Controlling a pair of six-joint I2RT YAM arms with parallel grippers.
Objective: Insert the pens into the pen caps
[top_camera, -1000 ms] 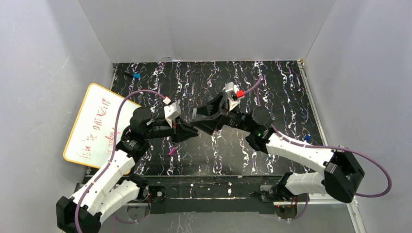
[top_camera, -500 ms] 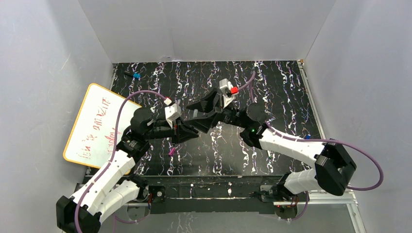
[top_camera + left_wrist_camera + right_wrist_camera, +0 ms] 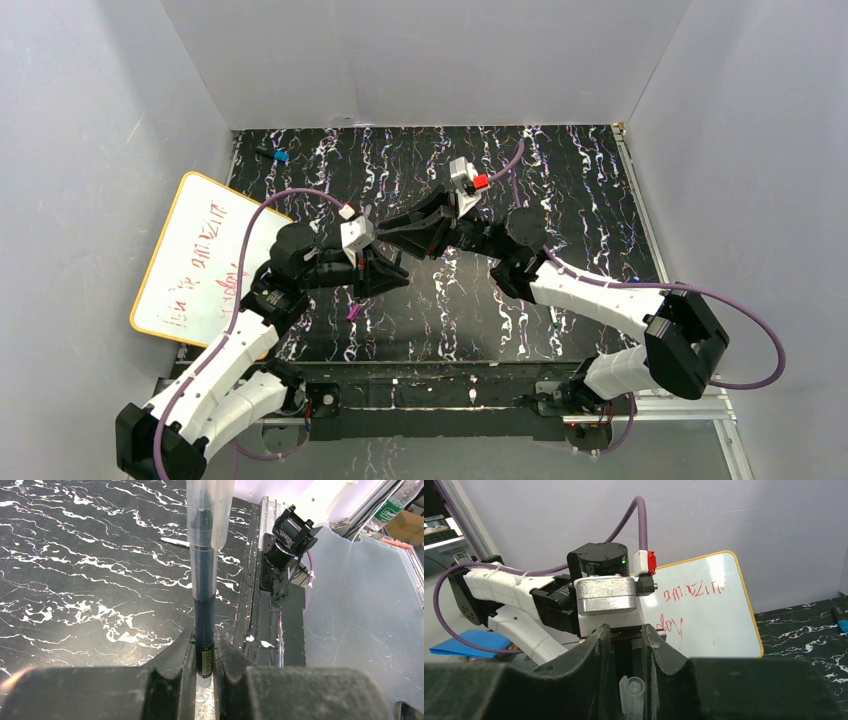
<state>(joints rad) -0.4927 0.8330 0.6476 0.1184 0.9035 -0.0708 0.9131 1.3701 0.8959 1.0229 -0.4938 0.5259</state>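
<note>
- Two grippers are close together, the right one higher than the left, above the middle of the black marbled table [image 3: 570, 180].
- The left gripper [image 3: 204, 647] is pressed tight on a dark pen [image 3: 204, 600], pinching its lower barrel, and the pen stands upright, crosswise to the fingers.
- A clear pen cap [image 3: 210, 510] sits over the pen's far end.
- The right gripper [image 3: 626, 630] has a finger close on either side of that cap, but the wrist view does not show whether they actually press on it.
- One magenta cap [image 3: 353, 313] lies on the table, near the left gripper but apart from it.
- A pale pen [image 3: 175, 541] lies flat on the table.
- A whiteboard [image 3: 195, 260] with red writing lies at the table's left edge.
- A blue-tipped object [image 3: 279, 156] rests at the far left corner.
</note>
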